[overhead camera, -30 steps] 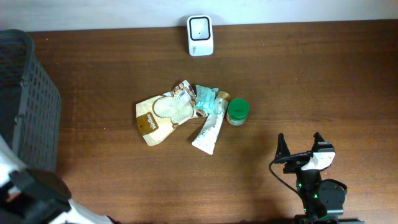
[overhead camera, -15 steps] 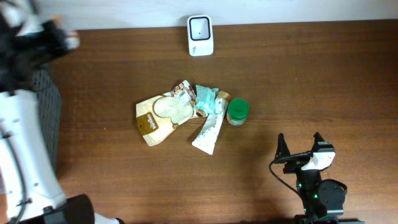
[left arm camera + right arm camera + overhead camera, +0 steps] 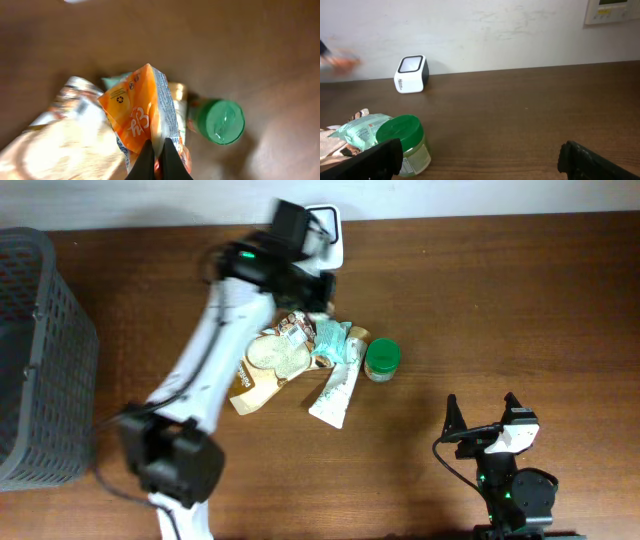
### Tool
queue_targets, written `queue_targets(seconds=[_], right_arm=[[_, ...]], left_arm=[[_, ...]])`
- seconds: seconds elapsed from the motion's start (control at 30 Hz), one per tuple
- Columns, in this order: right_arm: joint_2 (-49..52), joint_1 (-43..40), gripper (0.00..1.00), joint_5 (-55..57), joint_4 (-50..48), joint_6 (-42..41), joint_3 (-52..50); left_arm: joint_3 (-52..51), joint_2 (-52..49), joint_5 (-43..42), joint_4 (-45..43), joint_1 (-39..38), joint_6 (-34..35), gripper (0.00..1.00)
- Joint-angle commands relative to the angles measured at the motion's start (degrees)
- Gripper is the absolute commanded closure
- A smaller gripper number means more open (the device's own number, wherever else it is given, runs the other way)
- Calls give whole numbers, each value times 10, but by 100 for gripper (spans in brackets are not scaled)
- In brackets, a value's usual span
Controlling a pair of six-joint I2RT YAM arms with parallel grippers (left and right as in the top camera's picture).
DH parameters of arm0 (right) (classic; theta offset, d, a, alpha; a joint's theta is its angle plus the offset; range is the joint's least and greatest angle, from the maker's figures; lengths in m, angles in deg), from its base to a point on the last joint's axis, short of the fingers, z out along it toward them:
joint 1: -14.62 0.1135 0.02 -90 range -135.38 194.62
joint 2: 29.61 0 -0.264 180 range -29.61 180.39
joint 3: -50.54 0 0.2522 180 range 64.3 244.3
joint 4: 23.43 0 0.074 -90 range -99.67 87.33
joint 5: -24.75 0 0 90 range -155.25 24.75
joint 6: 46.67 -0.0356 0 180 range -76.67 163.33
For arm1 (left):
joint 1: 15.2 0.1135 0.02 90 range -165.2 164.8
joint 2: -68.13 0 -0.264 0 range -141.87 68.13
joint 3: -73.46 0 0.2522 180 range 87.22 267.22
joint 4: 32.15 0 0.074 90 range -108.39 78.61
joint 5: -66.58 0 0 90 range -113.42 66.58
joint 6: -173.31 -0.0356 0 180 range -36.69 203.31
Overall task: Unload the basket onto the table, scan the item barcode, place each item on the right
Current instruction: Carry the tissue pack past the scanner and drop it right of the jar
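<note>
My left gripper (image 3: 156, 150) is clamped tight on a crumpled orange foil packet (image 3: 135, 115) with white lettering and a recycling mark. The two dark fingers (image 3: 146, 159) pinch its upper edge so that it hangs down away from my wrist camera.

The packet hangs above the heap of goods in the middle of the brown wooden table (image 3: 520, 300). From the wrist, the clear jar with the round green lid (image 3: 220, 121) shows to one side beneath it, and the beige paper pouch (image 3: 55, 145) to the other. Whether the packet touches anything in the heap, I cannot tell.

From overhead, my left arm reaches across the table from the near left corner, and its dark wrist lies over part of the white box-shaped barcode scanner with the dark window (image 3: 333, 246) at the far edge. The packet itself is hidden under the arm in that view.

The heap sits just in front of the scanner, with a teal plastic packet (image 3: 332, 338) between pouch and jar and a long white sachet (image 3: 335, 395) at the near side.

A grey mesh basket (image 3: 40, 350) stands at the left edge. My right gripper (image 3: 481, 415) rests near the front right, fingers spread fully apart, with nothing between them, well away from the heap.
</note>
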Motion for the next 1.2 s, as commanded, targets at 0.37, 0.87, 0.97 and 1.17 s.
queue_targets(seconds=[0.37, 0.87, 0.97, 1.17], right_arm=[[-4, 5, 2, -3, -1, -4, -5], [-4, 5, 2, -3, -1, -4, -5], [-4, 5, 2, -3, -1, -4, -5], [-4, 5, 2, -3, -1, -4, -5]], left_arm=[[-2, -44, 177, -23, -184, -37, 100], [-2, -65, 183, -95, -210, -37, 98], [-2, -65, 183, -131, -216, -37, 97], [-2, -104, 184, -152, -219, -37, 93]])
